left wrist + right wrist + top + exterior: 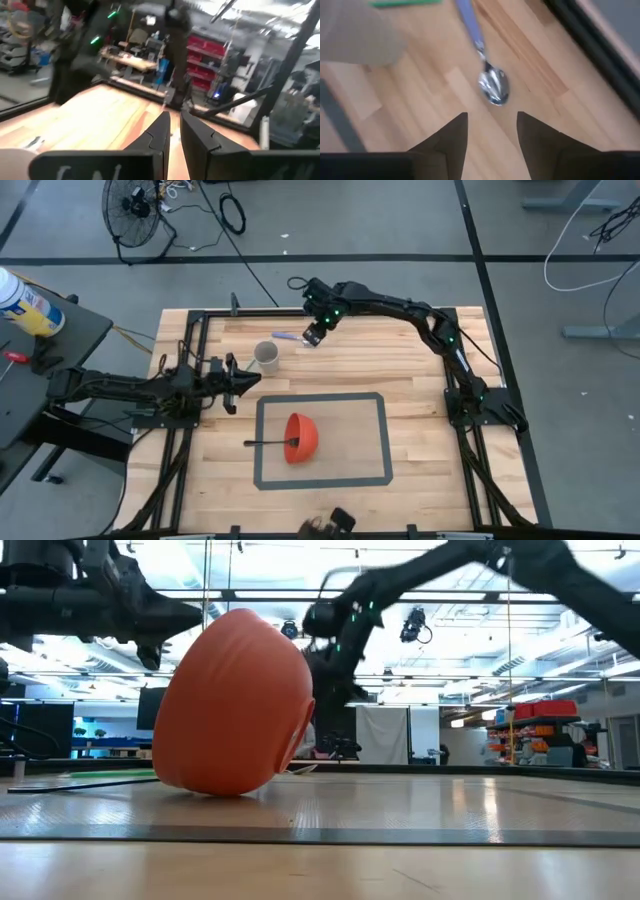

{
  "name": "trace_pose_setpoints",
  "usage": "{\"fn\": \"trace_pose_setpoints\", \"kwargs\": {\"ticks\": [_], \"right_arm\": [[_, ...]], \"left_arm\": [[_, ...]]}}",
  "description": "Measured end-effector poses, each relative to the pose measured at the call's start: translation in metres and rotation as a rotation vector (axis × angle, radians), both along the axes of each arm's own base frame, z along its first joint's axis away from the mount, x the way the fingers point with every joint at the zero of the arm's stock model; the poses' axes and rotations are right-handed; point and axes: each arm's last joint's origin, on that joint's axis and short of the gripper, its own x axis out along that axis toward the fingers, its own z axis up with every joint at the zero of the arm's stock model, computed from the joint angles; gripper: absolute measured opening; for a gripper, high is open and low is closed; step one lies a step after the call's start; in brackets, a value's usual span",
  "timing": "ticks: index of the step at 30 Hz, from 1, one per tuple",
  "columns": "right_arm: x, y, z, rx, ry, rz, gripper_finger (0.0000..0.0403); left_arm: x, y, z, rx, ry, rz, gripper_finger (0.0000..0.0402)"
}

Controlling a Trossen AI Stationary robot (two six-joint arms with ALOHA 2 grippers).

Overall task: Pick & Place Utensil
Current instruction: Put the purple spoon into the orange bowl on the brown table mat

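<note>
Right gripper [491, 131]: I see jaws parted, empty, poised over the spoon [492, 86].
Spoon: flat on worktop [420, 360], beside cup [266, 357].
Left gripper [248, 384]: jaws closed, empty, near cup.

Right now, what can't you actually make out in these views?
- Spoon: the right wrist view cuts its handle off at the edge; in the high view the right tool covers part of it.
- Cup: only a blurred corner in the right wrist view.
- Bowl: blocks part of the low view, hiding the table behind it.
- Black utensil: its end lies inside the bowl, so its type is unclear.
</note>
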Motion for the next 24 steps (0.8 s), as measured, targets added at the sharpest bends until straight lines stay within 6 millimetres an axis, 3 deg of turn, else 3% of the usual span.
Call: {"fn": "trace_pose_setpoints", "kwargs": {"ticks": [4,11,18,24], "right_arm": [[0.001,0.045,0.010,-0.129,-0.001,0.075,0.0171],[-0.019,0.139,0.002,-0.236,-0.183,0.166,0.0171],[-0.054,0.219,-0.019,-0.287,-0.347,0.273,0.0171],[-0.074,0.269,-0.030,-0.321,-0.436,0.328,0.0171]], "left_arm": [[0.008,0.001,0.011,-0.005,0.057,0.027,0.0048],[0.035,0.011,0.034,-0.009,0.243,0.170,0.0048],[0.074,0.056,0.064,-0.012,0.373,0.160,0.0048],[0.101,0.105,0.071,-0.022,0.445,0.084,0.0048]]}}
